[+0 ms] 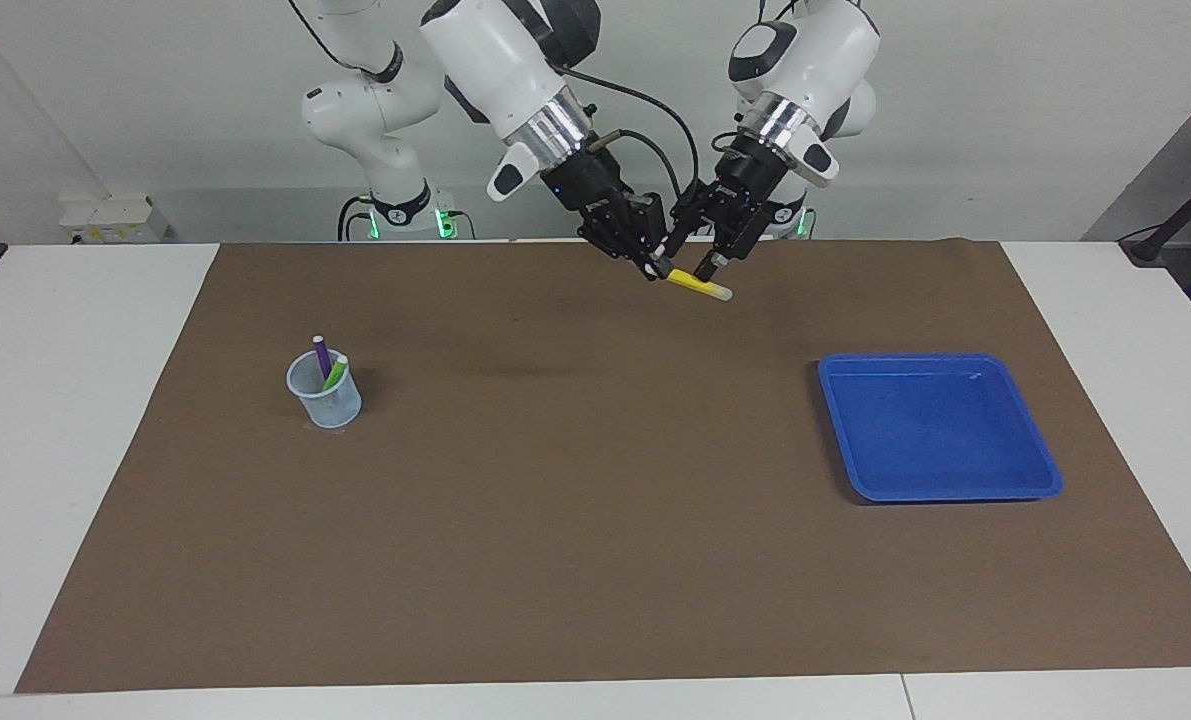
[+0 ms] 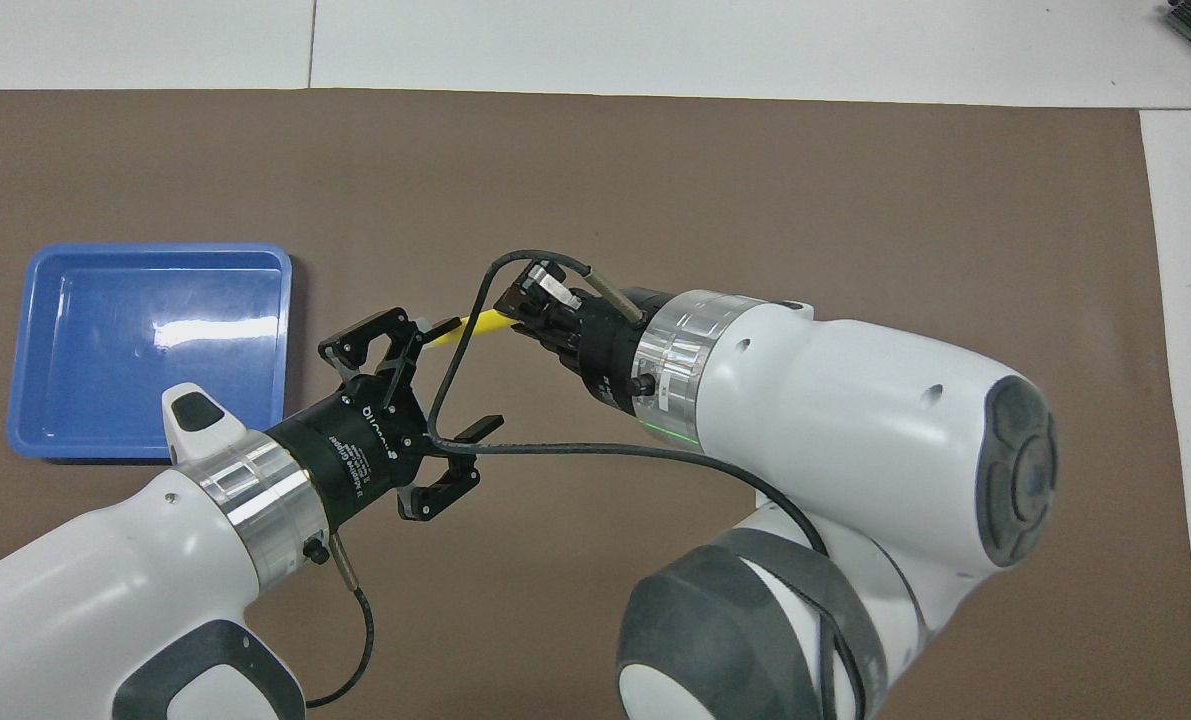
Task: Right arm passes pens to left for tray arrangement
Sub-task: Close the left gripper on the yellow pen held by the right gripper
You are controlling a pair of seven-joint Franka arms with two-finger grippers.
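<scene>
The slim yellow marker pen with a whitish end (image 1: 699,286) hangs in the air over the brown mat (image 1: 595,560), level between my two pincers. It looks light, stiff and smooth, so it could roll or slip; I judge the free whitish half the place to take it. My right pincer (image 1: 655,268) is clenched on its other end. My left pincer (image 1: 707,258) stands spread around it, not gripping. The shallow bright-blue plastic tray (image 1: 1040,478) waits bare at the left arm's end.

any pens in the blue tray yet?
No, the blue tray holds nothing; the yellow pen is in the air at the right gripper.
</scene>
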